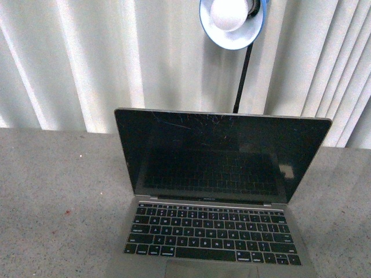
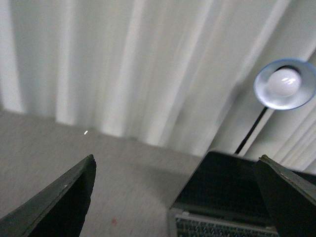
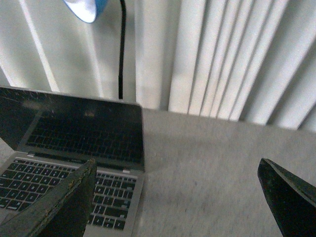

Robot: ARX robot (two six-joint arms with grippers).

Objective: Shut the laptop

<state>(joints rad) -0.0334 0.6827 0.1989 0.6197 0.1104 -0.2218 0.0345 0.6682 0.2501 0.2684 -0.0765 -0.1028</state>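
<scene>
Nothing can be read in any view: the black keys [image 1: 211, 230] of the laptop [image 1: 220, 156] carry small white legends, but in the front and wrist views alike these are too small and blurred to make out as letters or numbers.

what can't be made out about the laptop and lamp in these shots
Thin silver-grey laptop: most of the trackpad and the front edge are cut off by the front view's bottom edge.
Its lid's back: faces away in every view.
Blue-shaded desk lamp: top cut off by the front view's upper edge; base hidden behind the black screen.
</scene>
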